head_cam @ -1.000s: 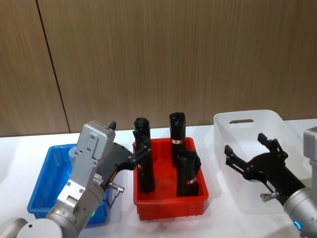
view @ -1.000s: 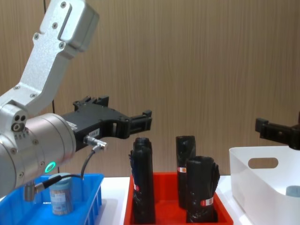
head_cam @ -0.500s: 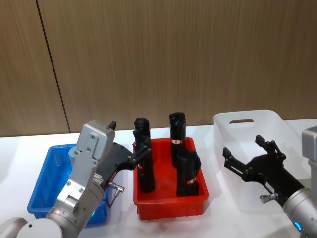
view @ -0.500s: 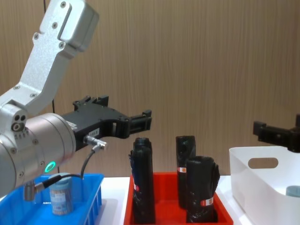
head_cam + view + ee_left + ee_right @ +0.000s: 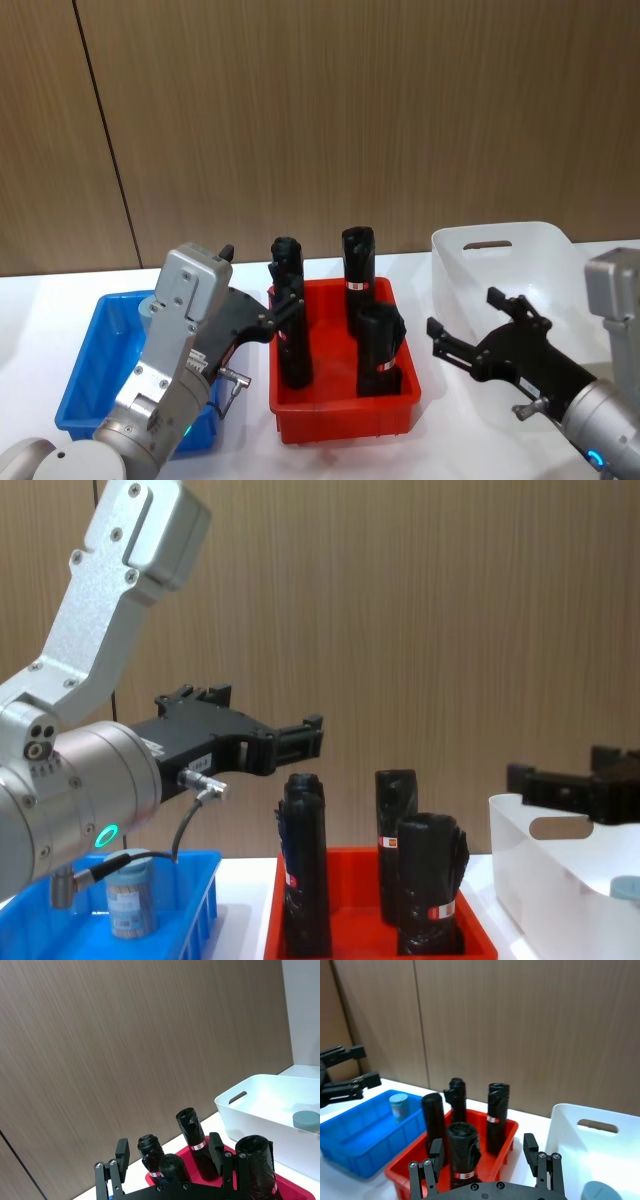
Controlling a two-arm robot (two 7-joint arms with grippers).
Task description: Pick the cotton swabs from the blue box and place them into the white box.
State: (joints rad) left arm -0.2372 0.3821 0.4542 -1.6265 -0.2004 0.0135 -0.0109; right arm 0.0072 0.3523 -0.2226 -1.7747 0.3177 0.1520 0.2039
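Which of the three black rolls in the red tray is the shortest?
The front right roll, nearest the white box. Its top sits well below the rear roll behind it and the tall left roll, all standing in the red tray.

In the head view, the cotton swabs jar (image 5: pixel 149 306) in the blue box (image 5: pixel 92 375) is almost wholly covered by the left arm; just a sliver of its lid is seen. In the chest view its top is masked by the arm's cable, and its label is too small to be read. A second jar (image 5: pixel 627 887) in the white box (image 5: pixel 560 880) is cut off by the right edge there, and by the bottom edge in the right wrist view. The right pincer (image 5: pixel 570 787) is clipped at the chest view's right edge. The labels on the black rolls (image 5: pixel 378 350) cannot be read.
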